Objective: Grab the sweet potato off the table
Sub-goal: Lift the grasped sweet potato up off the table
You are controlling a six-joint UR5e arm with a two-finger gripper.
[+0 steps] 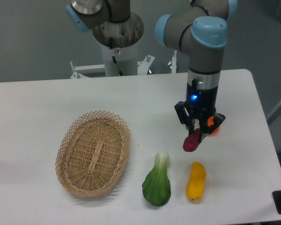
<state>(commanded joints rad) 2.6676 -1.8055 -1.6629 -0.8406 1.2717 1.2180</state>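
Observation:
The sweet potato (191, 142) is a small dark magenta tuber, hanging tilted in the air above the white table (47, 103). My gripper (196, 133) is shut on its upper end, pointing down at a tilt from the arm's wrist. The tuber's lower tip hangs free, above and a little left of the yellow vegetable. The fingers hide the top of the tuber.
A yellow oblong vegetable (196, 181) lies near the front edge, with a green bok choy (157, 183) to its left. A round orange fruit (213, 125) sits partly hidden behind the gripper. A woven wicker basket (93, 153) stands at the left.

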